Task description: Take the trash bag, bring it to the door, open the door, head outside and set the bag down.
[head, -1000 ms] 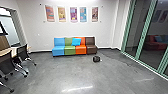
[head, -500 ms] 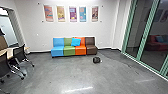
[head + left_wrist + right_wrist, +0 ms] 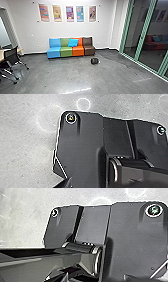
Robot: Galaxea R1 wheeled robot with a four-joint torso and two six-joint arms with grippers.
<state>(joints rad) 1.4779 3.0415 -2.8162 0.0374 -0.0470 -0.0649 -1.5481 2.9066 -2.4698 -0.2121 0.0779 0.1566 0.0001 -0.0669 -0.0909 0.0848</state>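
The claw on each arm I cannot read: released, clenched or grasping something, the views do not tell. What appears to be the trash bag [image 3: 94,61], a small dark bundle, sits on the grey floor [image 3: 60,75], in front of the brown end of the sofa [image 3: 66,51] and apart from it, toward the floor's far edge. A small pale spot is just beside its right side. The sofa stands along the far wall [image 3: 105,30], its sections blue, green, orange and brown from left to right, with a bright blue cushion [image 3: 73,42] leaning against the green and orange backs. Five colourful posters [image 3: 70,14] hang above. Green-framed glass panels [image 3: 156,37] run along the floor's right edge, with a sofa's reflection in them. Near the floor's left edge, black chairs [image 3: 11,57] on casters stand by a light-topped table [image 3: 19,50].
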